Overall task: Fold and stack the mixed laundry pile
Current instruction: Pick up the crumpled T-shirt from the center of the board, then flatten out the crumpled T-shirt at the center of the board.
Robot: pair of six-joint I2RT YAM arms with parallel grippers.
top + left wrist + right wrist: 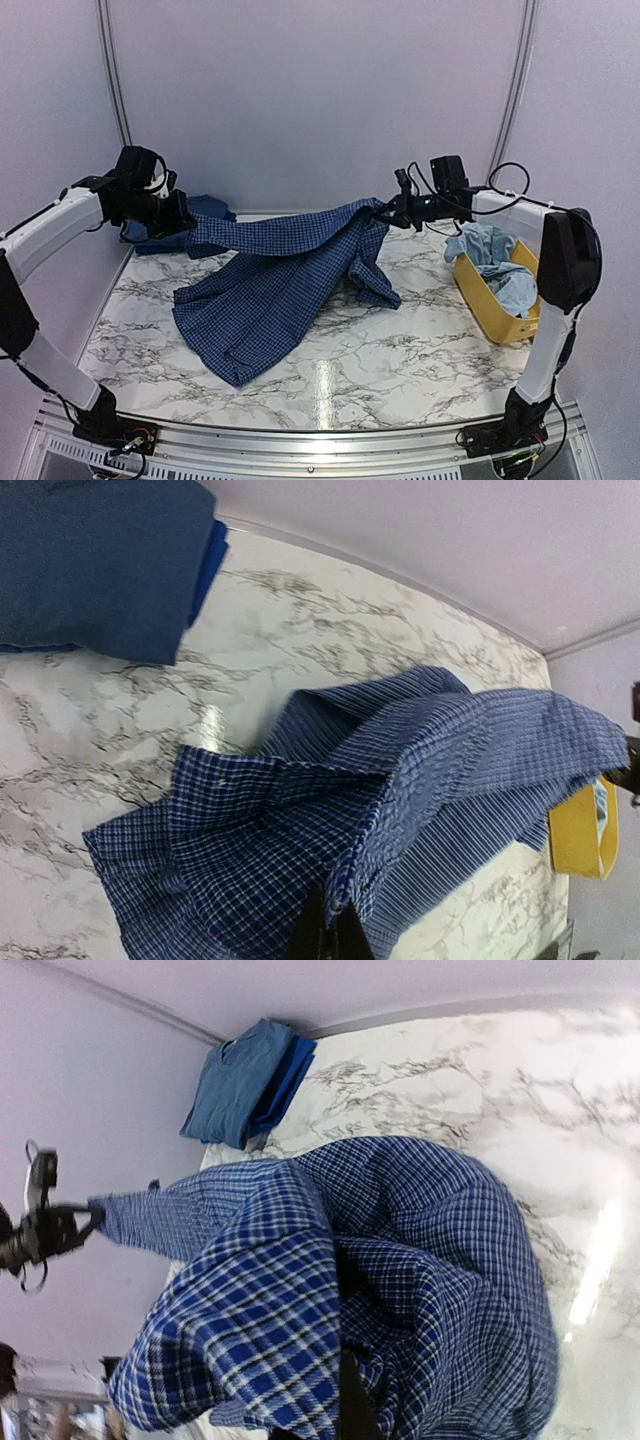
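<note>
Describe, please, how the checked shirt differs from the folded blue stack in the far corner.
The checked shirt has a small navy check; the folded blue stack is plain. The shirt is unfolded and rumpled; the stack is neatly folded. The shirt hangs between the left gripper and right gripper, both shut on it; the stack lies flat, unheld. Both are blue cloth.

Pale lilac walls [320,100], grey-veined marble tabletop [420,350], glare streak [322,385]
</note>
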